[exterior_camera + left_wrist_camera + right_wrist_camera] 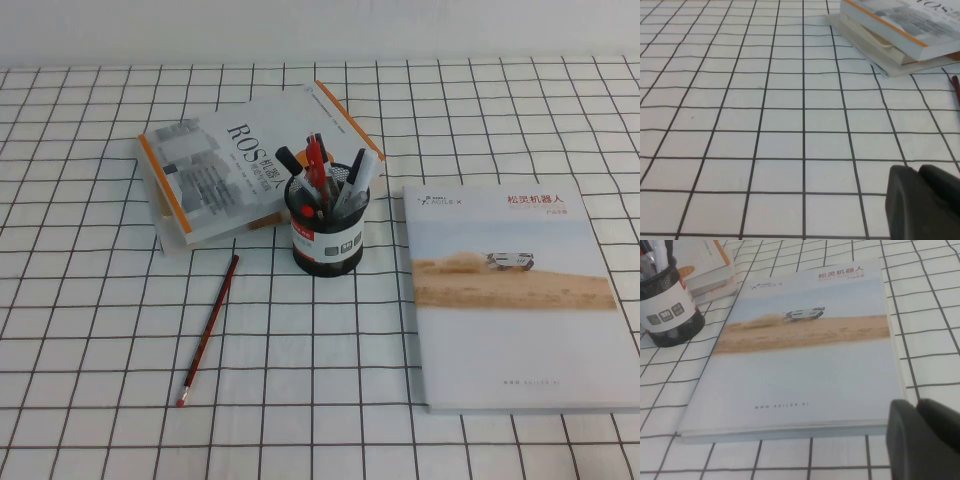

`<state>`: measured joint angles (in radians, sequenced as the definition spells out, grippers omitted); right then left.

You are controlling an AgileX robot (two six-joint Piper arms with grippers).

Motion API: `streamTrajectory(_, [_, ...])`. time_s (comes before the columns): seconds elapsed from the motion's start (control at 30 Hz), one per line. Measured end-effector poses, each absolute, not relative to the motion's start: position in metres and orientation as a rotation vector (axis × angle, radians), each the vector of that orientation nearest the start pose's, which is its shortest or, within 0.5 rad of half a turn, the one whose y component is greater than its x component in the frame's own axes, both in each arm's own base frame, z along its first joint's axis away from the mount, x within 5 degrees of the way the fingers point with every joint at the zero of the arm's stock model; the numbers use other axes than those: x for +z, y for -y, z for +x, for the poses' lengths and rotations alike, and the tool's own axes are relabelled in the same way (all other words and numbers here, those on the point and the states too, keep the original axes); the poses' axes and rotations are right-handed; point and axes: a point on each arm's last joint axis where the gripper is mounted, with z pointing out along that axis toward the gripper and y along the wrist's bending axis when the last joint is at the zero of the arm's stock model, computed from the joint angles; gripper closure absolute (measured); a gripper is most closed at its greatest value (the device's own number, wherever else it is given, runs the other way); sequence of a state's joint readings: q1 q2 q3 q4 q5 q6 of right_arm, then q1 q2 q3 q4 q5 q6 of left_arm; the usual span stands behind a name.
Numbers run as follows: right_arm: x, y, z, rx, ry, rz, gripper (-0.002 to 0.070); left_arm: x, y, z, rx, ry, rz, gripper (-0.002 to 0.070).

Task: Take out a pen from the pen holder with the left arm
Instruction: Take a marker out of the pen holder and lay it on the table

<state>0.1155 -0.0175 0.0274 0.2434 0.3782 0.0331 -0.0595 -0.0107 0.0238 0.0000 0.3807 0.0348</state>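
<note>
The left gripper point(918, 175) is held low over the counter point(765, 125), jaws closed on nothing; stacked books point(900, 35) lie well ahead. The right gripper point(917, 407), jaws likewise closed, is poised at the near edge of a booklet point(805, 355); beyond it the pen holder point(670, 315) is seen, pens point(318, 170) inside.
</note>
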Motion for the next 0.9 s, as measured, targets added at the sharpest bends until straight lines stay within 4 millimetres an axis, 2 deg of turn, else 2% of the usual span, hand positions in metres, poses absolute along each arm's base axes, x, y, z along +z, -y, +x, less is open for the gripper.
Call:
streamTrajectory(0.2, [0.172,-0.014,0.051,0.342,-1.873,0.073,0.0689,0.177,0.005,0.054,-0.098,-1.817,0.028,0.0675])
streamTrajectory(0.4, [0.172,-0.014,0.051,0.342,-1.873,0.073,0.0688,0.194,0.007,0.056,-0.319,-1.629,-0.174,0.0675])
streamTrajectory(0.57, [0.172,-0.014,0.051,0.342,-1.873,0.073,0.0688,0.203,0.005,0.056,-0.346,-1.525,-0.223,0.0675])
streamTrajectory(0.8, [0.172,-0.014,0.051,0.342,-1.873,0.073,0.0689,0.204,0.004,0.057,-0.368,-1.517,-0.248,0.0675])
streamTrajectory(0.9, [0.172,-0.014,0.051,0.342,-1.873,0.073,0.0689,0.218,0.006,0.062,-0.374,-1.566,-0.248,0.0675])
